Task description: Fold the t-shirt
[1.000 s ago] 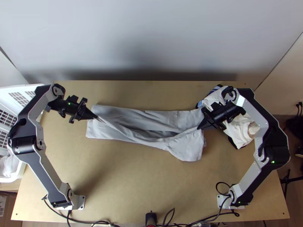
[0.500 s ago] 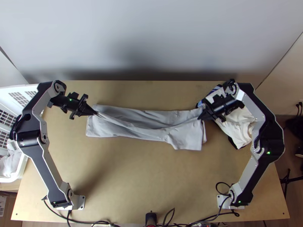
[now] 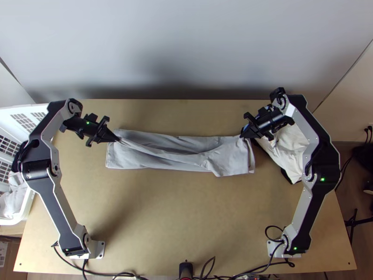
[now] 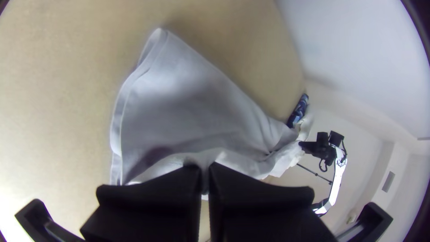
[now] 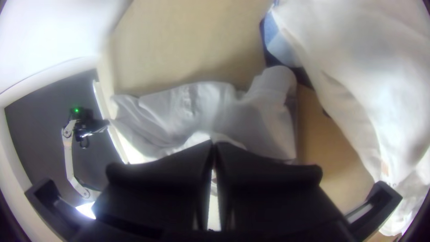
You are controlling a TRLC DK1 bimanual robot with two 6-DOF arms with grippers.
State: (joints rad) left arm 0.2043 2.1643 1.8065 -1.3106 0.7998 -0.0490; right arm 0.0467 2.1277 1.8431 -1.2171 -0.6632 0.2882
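Right gripper [image 3: 242,136] shifted toward wall [image 3: 186,51], fingers closed on t-shirt [image 3: 229,161], left gripper [image 3: 118,140] likewise

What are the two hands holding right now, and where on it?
The grey t-shirt, pinched at its left end by the left hand and near its right end by the right hand.

The left robot arm [image 3: 57,210] and the right robot arm [image 3: 305,210] have long silver-grey bars and chunky black joints [image 3: 35,170]. Little round screws dot the bars. Tiny green lights [image 3: 322,179] shine on both arms. The left gripper [image 3: 116,139] and the right gripper [image 3: 242,136] are black, with wide, flat fingers. White plates [image 3: 99,249] and thin black cables [image 3: 85,269] sit by the light wooden table's [image 3: 177,224] near edge.
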